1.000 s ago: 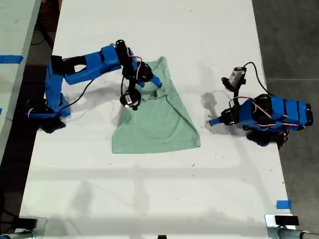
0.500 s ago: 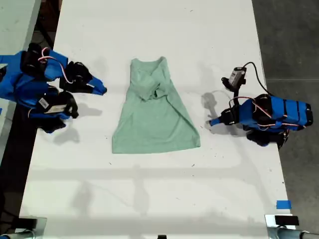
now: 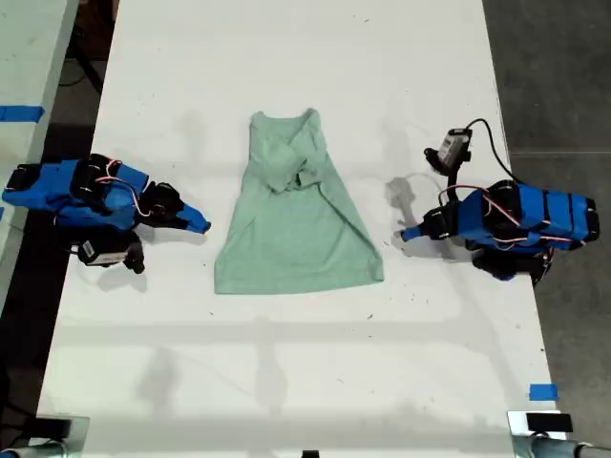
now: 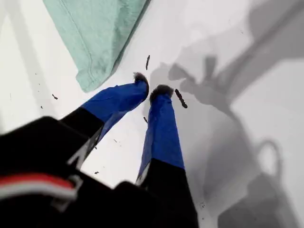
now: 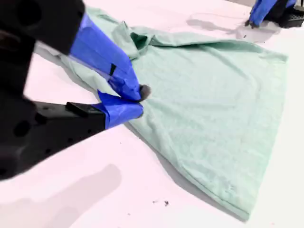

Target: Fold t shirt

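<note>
Two arms flank one t shirt (image 3: 301,229) lying flat mid-table (image 3: 286,363). At the exterior view's left, my second gripper (image 3: 199,227) is empty, fingers closed; at its right, my first gripper (image 3: 409,233) likewise. Only the first wrist view shows the hem corner up close.

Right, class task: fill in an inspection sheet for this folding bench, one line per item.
Surface: white table, bare around the cloth.
Job's things: mint-green t-shirt lying flat, bunched below the collar, untouched.
Clutter: dark specks on the table.
Grippers: my first gripper and my second gripper shut, empty, each beside the shirt.
Cables: black cable looping over the first arm.
Surroundings: dark floor, blue tape.
</note>
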`<state>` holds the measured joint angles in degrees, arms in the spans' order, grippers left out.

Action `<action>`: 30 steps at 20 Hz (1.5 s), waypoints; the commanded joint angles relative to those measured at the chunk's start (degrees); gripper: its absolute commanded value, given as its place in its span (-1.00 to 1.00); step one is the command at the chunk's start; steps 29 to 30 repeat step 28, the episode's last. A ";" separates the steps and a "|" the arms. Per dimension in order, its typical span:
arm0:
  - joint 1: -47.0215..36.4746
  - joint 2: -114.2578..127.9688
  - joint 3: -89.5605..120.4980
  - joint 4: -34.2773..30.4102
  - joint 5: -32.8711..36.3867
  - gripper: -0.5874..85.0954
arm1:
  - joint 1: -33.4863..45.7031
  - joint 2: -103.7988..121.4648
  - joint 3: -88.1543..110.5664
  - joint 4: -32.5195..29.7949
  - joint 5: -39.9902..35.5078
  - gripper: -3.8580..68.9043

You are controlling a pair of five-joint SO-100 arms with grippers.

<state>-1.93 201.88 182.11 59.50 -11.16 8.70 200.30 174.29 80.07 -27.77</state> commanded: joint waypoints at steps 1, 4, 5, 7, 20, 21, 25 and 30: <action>-4.04 0.79 1.58 -1.05 2.64 -0.99 | 0.62 0.35 2.81 -1.41 -0.62 -0.75; -13.62 0.79 2.29 -0.97 7.91 -0.99 | 0.62 0.35 2.81 -1.41 -0.53 -0.76; -15.12 0.79 2.29 -0.97 7.91 -0.99 | 0.35 0.35 2.81 -1.41 -0.26 -0.76; -14.77 0.79 2.37 -1.05 7.91 -0.99 | -0.18 0.35 2.81 -1.41 0.44 -0.77; -13.97 0.79 2.37 -0.88 7.03 -0.99 | 0.62 0.35 2.81 -1.32 2.11 -0.78; -13.97 0.79 2.37 -0.88 7.03 -0.99 | 0.62 0.35 2.81 -1.32 2.11 -0.77; -14.15 0.79 2.37 -0.88 7.03 -0.99 | 0.53 0.35 2.81 -1.32 2.11 -0.78; -14.24 0.79 2.37 -0.88 7.03 -0.99 | 0.53 0.35 2.81 -1.32 1.93 -0.78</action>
